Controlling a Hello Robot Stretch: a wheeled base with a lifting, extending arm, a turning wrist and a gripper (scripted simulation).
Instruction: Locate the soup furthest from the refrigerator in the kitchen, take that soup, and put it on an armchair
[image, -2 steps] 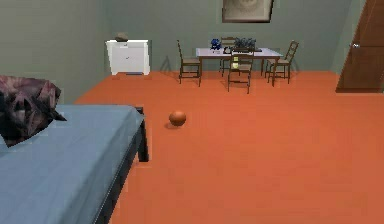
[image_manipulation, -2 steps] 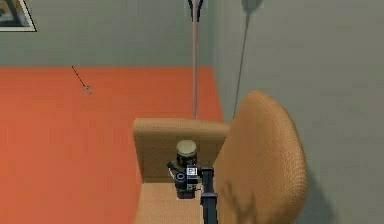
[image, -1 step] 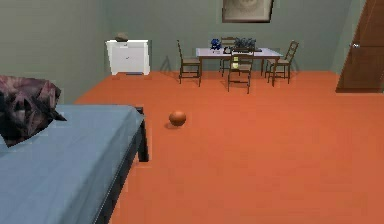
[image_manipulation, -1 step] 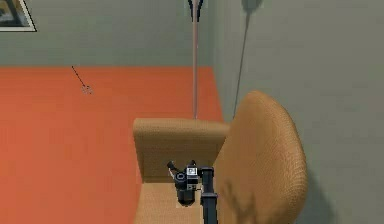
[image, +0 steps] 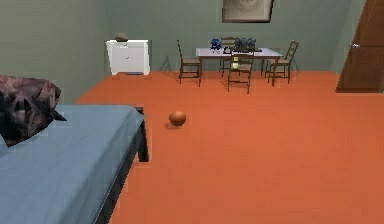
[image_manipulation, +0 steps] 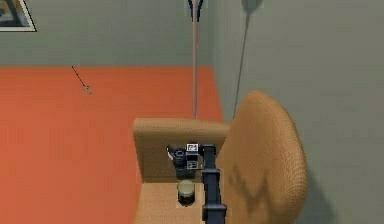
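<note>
A tan armchair (image_manipulation: 265, 140) with a rounded back stands against the grey wall in the arm side view. The dark arm (image_manipulation: 212, 192) rises from the bottom edge over its seat. The gripper (image_manipulation: 174, 153) is at the arm's far end, left of the white marker squares and in front of the chair's low side. A small dark cylinder with a pale top (image_manipulation: 185, 188), like a can, sits on the seat just left of the arm and below the gripper. I cannot tell whether the gripper holds anything.
A thin floor lamp pole (image_manipulation: 195, 60) rises behind the armchair. The forward view shows a blue bed (image: 60, 160) with a dark pillow (image: 25, 105), a brown ball (image: 177, 118) on the orange floor, a white dresser (image: 128, 57), a dining table (image: 240, 53) with chairs and a wooden door (image: 362, 50).
</note>
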